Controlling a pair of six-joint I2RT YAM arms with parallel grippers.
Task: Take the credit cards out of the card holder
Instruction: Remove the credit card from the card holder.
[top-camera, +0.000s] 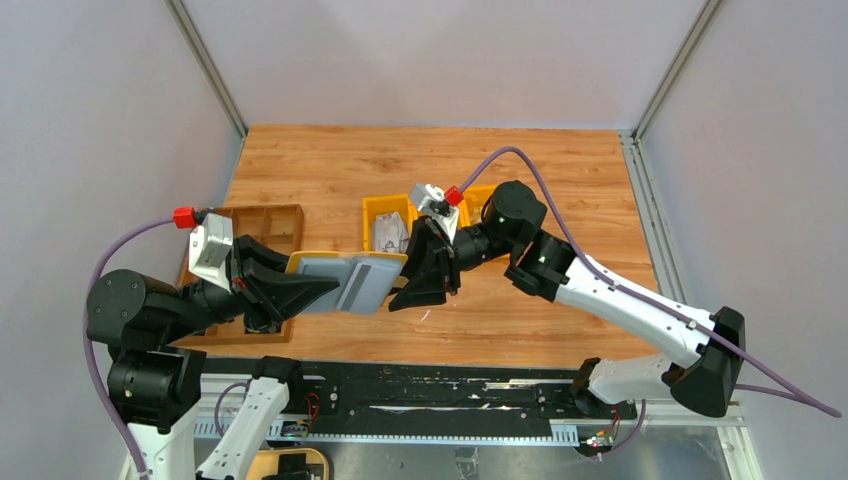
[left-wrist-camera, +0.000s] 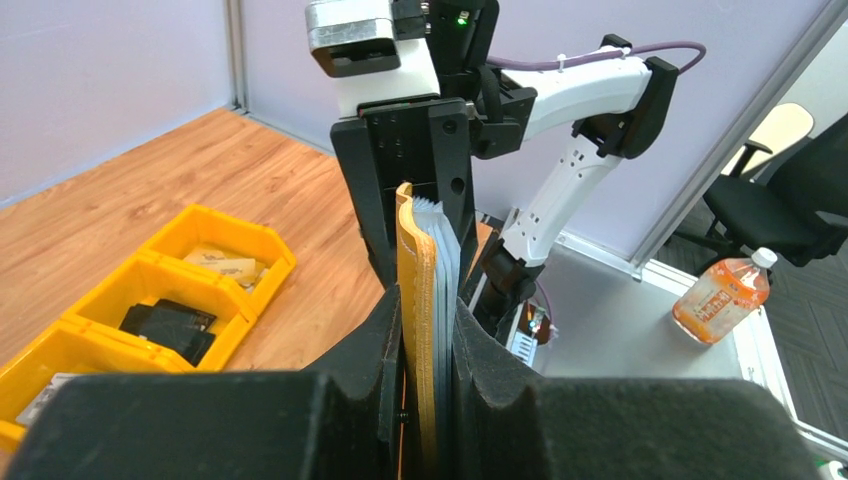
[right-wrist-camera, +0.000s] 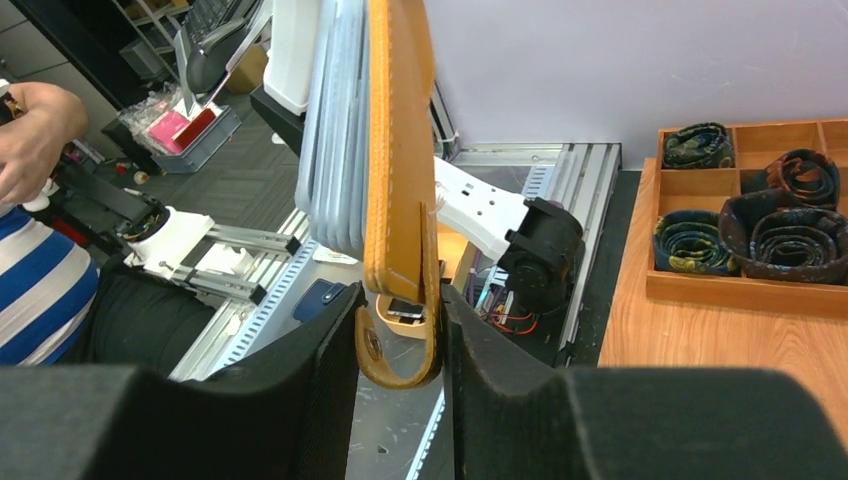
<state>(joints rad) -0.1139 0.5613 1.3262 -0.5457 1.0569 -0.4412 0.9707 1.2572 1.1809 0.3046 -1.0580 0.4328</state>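
The mustard-yellow card holder (top-camera: 350, 282) hangs spread open above the table between the two arms, its grey pocketed lining facing up. My left gripper (top-camera: 325, 290) is shut on its left part; in the left wrist view the fingers (left-wrist-camera: 375, 340) pinch the yellow cover (left-wrist-camera: 418, 280) and the grey pocket leaves (left-wrist-camera: 447, 265) edge-on. My right gripper (top-camera: 410, 285) stands at the holder's right edge. It is open, and the holder's curled snap strap (right-wrist-camera: 400, 378) sits loosely between the fingers (right-wrist-camera: 330, 360). I cannot tell the credit cards apart from the grey leaves (right-wrist-camera: 335, 150).
Yellow bins (top-camera: 385, 215) with small items stand behind the grippers, also in the left wrist view (left-wrist-camera: 150, 290). A brown compartment tray (top-camera: 270, 225) lies under the left arm, holding rolled bands (right-wrist-camera: 780, 235). A person (right-wrist-camera: 35, 250) stands off the table.
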